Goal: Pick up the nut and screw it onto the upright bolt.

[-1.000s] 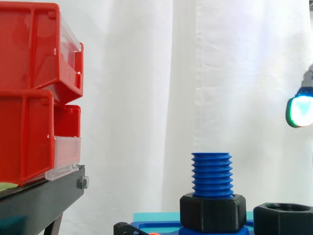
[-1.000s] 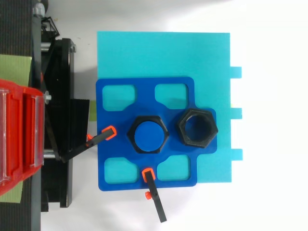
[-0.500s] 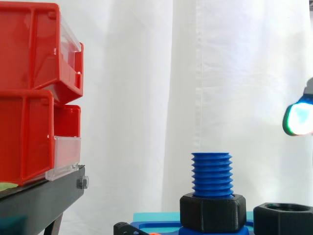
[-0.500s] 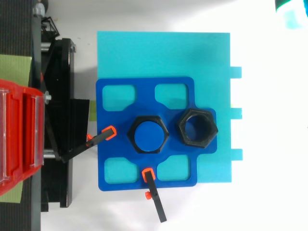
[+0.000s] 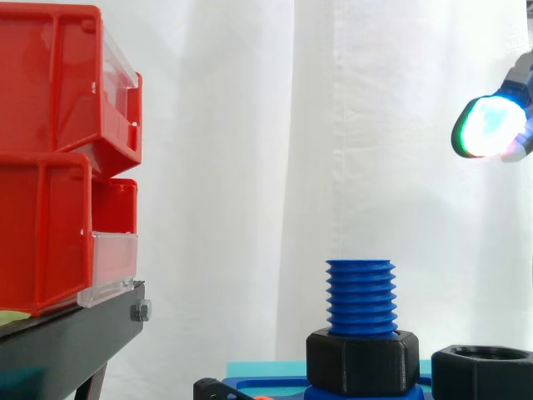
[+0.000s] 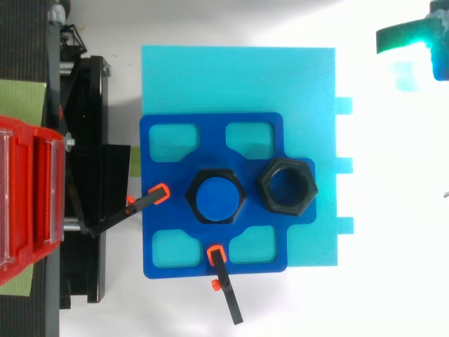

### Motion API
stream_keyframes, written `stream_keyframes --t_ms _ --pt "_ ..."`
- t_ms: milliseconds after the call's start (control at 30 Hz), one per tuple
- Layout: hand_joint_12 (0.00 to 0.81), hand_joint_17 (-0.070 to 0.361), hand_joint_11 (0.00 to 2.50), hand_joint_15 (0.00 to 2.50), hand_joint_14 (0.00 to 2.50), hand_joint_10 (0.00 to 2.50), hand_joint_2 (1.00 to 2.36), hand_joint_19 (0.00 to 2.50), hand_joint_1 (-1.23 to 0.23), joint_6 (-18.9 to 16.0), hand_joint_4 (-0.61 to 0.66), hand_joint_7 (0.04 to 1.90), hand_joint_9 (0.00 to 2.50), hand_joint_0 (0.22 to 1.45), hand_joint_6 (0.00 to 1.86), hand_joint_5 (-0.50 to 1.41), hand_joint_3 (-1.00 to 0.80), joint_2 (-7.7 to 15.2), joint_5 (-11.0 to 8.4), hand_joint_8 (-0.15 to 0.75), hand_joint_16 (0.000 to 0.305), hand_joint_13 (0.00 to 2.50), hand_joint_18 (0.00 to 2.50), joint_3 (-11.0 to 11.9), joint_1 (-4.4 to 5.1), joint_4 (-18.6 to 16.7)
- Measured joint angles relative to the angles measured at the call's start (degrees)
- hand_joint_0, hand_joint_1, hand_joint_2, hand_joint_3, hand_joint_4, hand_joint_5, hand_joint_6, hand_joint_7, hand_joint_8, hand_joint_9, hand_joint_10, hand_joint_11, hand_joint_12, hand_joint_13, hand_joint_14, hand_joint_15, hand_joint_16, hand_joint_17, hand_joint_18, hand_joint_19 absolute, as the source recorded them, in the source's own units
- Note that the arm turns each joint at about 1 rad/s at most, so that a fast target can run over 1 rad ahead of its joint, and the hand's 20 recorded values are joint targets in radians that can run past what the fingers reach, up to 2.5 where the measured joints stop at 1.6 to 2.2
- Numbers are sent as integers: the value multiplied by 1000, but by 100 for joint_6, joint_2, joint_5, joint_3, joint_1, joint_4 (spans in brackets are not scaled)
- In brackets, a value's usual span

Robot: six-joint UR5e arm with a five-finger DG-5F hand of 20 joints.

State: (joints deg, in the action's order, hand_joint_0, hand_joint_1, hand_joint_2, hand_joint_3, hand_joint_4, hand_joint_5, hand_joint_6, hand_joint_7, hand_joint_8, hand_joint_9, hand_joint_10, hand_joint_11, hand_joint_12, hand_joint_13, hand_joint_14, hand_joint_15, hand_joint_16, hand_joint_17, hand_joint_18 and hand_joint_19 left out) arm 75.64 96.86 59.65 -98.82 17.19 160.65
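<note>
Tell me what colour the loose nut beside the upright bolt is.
Black. The loose nut shows best in the top view.

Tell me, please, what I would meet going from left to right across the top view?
red bins → blue bolt → loose nut → robot hand

Black nut (image 5: pixel 479 379), blue bolt (image 5: pixel 361 296), red bins (image 5: pixel 50 83), cyan board (image 6: pixel 238 77)
</note>
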Motion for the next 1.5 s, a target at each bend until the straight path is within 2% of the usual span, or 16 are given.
stream_keyframes --t_ms 133,267,533,767,1067,1333,1500 --pt "439 138 0 0 0 0 1000 0 -601 38 222 696 154 369 502 -266 -500 54 -312 275 61 57 0 -1 152 -110" --pt "441 138 0 0 0 0 1000 0 -607 52 221 696 151 369 502 -267 -500 204 -527 274 61 57 0 -3 275 -281" --pt "426 128 0 0 0 0 1000 0 -619 106 228 712 164 386 502 -265 -500 393 -692 276 57 71 0 -6 412 -515" --pt "393 115 0 0 0 0 1000 0 -646 421 245 708 212 400 502 -256 -500 529 -805 285 51 100 0 -6 529 -852" --pt "388 113 0 0 0 0 1000 0 -614 485 246 718 235 407 502 -253 -500 712 -875 287 50 111 0 -6 600 -1018" --pt "383 110 0 0 0 0 1000 0 -600 486 245 723 256 416 502 -249 -500 735 -1083 287 49 116 0 -6 660 -1036" --pt "375 107 0 0 0 0 1000 0 -596 490 252 732 291 424 502 -243 -500 737 -1127 292 47 131 0 -6 673 -1023"
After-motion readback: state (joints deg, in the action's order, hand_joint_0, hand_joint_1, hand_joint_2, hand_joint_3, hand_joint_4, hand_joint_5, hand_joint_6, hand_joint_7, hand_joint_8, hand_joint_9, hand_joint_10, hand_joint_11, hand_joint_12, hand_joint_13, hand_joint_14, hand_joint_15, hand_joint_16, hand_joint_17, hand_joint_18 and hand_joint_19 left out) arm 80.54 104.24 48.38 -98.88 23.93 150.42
